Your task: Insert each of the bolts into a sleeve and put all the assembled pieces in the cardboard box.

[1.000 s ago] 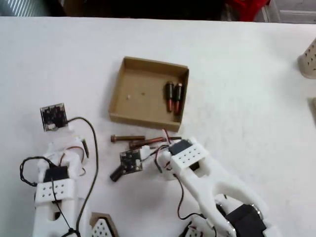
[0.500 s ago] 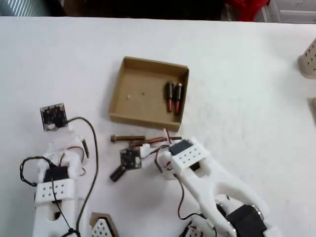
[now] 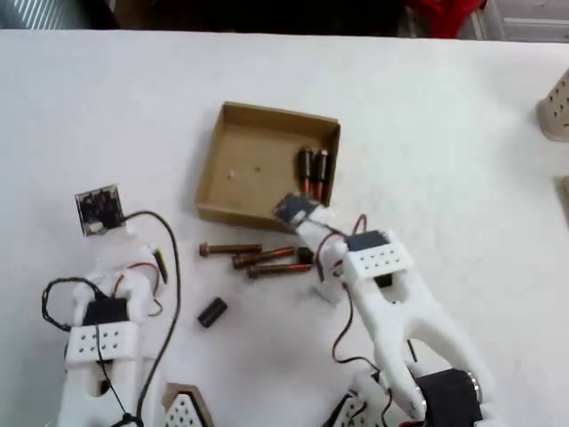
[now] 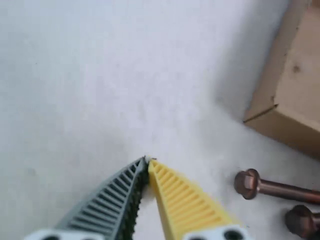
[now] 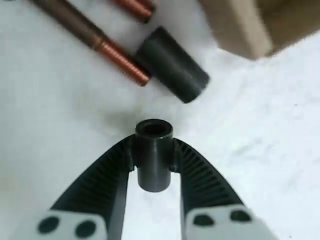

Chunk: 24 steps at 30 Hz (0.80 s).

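Cardboard box [image 3: 253, 165] sits just past both sets of fingers, left gripper [image 4: 147, 161] pinched together on nothing, right gripper [image 5: 154, 145] clamped on an upright sleeve [image 5: 154, 167], loose bolts [image 3: 229, 250] lying ahead of the tips, second sleeve [image 5: 172, 65] on its side just beyond them.

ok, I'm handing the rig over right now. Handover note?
Left gripper: shut, empty, over bare table near a corner of the cardboard box.
Right gripper: shut on a black sleeve, held upright.
Things: three bare bolts lie side by side in front of the box. One loose sleeve lies at their threaded ends, and a second loose sleeve lies nearer the left arm.
Done: two assembled pieces are in the box.
Left: sleeve the three bolts and box them.
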Motion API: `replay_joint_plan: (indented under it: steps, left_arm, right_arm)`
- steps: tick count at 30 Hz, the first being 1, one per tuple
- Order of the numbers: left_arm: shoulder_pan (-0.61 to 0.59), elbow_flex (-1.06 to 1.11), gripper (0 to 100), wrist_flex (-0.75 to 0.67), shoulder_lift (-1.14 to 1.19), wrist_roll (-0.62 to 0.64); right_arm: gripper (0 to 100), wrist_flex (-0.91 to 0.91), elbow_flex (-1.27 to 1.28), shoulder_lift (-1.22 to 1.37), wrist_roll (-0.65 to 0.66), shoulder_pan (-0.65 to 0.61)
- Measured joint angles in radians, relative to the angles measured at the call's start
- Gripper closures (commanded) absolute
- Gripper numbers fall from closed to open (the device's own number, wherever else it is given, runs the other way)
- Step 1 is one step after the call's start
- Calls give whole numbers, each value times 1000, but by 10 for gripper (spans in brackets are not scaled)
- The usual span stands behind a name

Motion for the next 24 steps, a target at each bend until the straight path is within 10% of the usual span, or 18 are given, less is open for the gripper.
replay_joint_plan:
  steps: [9,19,24]
  left_arm:
    - [344,-365,977,459,0,147]
    - [770,-402,963,336,255,244]
    - [905,-402,762,245,374,308]
  right_arm:
    - [982,0,-15,2,-54,71]
    - [982,0,-15,2,-54,181]
    - [982,0,-15,2,-54,189]
